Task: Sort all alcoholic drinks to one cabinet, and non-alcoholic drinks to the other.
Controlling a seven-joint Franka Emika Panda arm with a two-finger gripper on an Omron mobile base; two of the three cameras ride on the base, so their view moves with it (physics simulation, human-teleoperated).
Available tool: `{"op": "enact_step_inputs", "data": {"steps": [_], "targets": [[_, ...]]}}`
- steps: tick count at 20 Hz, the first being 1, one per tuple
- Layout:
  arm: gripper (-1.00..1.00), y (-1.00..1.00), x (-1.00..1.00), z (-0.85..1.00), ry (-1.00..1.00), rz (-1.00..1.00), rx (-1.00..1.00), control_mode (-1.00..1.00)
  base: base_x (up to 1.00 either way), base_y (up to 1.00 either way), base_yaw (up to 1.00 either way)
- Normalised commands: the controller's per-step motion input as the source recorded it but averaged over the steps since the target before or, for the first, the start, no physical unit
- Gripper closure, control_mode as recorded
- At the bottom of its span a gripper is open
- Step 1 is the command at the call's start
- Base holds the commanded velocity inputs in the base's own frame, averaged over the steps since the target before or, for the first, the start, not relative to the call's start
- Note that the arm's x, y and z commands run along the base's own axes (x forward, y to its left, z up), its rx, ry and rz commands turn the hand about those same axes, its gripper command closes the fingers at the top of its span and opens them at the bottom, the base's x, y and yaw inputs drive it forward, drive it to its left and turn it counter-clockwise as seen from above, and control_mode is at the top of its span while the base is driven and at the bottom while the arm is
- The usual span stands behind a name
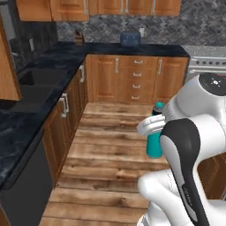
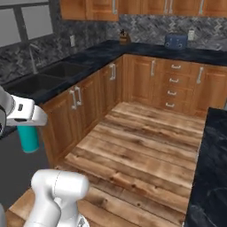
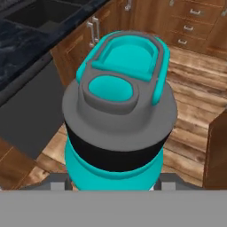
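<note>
Slim teal bottle point(image 3: 116, 133), grey ridged cap, clamped in end effector point(image 3: 111, 186).

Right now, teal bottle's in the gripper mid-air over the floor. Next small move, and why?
Probably carry it on toward a wall cabinet. The gripper is shut on the teal bottle, held upright above the wooden floor, away from the dark counter; the upper cabinets are not yet within reach.

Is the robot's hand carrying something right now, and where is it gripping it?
Yes: the gripper holds a slim teal bottle with a grey screw cap, clamped around its body below the cap, carried above the floor.
</note>
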Motion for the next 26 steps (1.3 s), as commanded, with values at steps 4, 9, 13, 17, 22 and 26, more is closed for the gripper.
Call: {"op": "enact_step_inputs", "data": {"steps": [4,9,13,17,22,26], "targets": [[1.00,0.00,0.00,0.00,0.00,0.00,0.00,1.00,0.27,-0.05,-0.58],[1.00,0.00,0.00,0.00,0.00,0.00,0.00,1.00,0.71,-0.07,-0.47],[1.00,0.00,0.00,0.00,0.00,0.00,0.00,1.00,0.98,-0.10,-0.35],[1.00,0.00,0.00,0.00,0.00,0.00,0.00,1.00,1.00,-0.09,-0.31],[1.00,0.00,0.00,0.00,0.00,0.00,0.00,1.00,1.00,-0.05,-0.26],[1.00,0.00,0.00,0.00,0.00,0.00,0.00,1.00,1.00,0.00,-0.09]]}}
